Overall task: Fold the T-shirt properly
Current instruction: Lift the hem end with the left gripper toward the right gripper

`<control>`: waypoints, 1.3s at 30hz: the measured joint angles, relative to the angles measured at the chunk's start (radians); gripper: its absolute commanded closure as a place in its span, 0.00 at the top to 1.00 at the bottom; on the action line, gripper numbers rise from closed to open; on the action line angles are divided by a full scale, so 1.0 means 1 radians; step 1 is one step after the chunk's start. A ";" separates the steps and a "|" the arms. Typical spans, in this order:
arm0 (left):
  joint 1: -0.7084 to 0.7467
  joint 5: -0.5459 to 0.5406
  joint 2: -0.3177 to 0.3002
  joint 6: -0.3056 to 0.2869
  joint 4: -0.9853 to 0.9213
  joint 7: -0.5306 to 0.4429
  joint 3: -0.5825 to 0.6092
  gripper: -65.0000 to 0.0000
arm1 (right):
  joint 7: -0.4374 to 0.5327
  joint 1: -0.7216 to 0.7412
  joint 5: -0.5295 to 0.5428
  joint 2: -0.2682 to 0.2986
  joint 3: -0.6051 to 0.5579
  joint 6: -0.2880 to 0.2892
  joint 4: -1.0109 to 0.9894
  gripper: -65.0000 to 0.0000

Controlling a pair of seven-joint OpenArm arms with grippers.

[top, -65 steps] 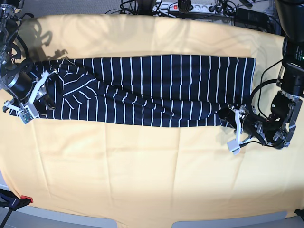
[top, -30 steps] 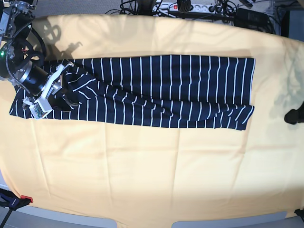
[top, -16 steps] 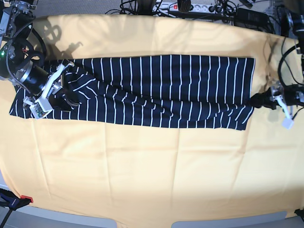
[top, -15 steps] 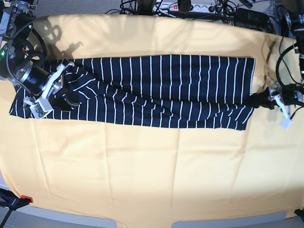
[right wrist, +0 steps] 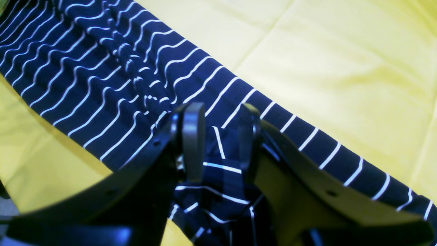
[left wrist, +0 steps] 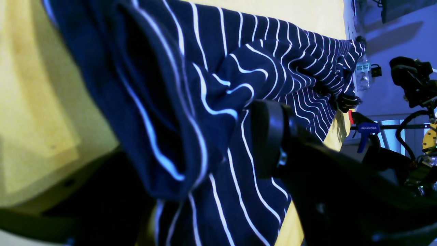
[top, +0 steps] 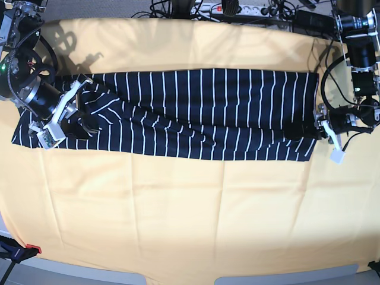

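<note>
The T-shirt (top: pixel 196 113), dark navy with thin white stripes, lies folded into a long band across the yellow cloth (top: pixel 178 214). My right gripper (top: pixel 62 116) sits over its left end. In the right wrist view, the right gripper (right wrist: pixel 220 136) is part open above the T-shirt (right wrist: pixel 112 85). My left gripper (top: pixel 323 127) is at the shirt's right end. In the left wrist view its jaws stand wide, and the left gripper (left wrist: pixel 170 164) is open around a lifted edge of the T-shirt (left wrist: pixel 211 68).
Cables and a power strip (top: pixel 228 9) run along the table's back edge. A red and black clamp (top: pixel 18 252) grips the front left corner. A blue clamp (left wrist: pixel 367 131) shows past the shirt in the left wrist view.
My left arm swung away from the shirt's lower right corner, then came back in from the right to the shirt's right end. The right gripper shifted a little, then stayed put.
</note>
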 measured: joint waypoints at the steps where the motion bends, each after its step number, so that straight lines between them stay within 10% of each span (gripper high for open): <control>1: 0.000 -0.005 0.005 -0.003 0.000 0.003 -0.003 0.49 | 0.000 0.000 0.000 0.000 0.000 0.000 0.000 0.29; 6: 0.000 -0.024 0.029 -0.022 0.000 0.006 -0.003 0.00 | 0.000 0.000 0.000 0.000 0.000 0.000 0.000 0.29; 19: -0.042 -0.023 -0.011 -0.024 -0.008 0.010 0.005 0.00 | 0.000 0.000 0.000 0.000 0.000 0.000 0.000 0.29; 39: -0.091 -0.016 -0.296 -0.024 -0.010 -0.043 0.011 0.00 | 0.000 0.000 0.000 0.000 0.000 0.024 0.000 0.29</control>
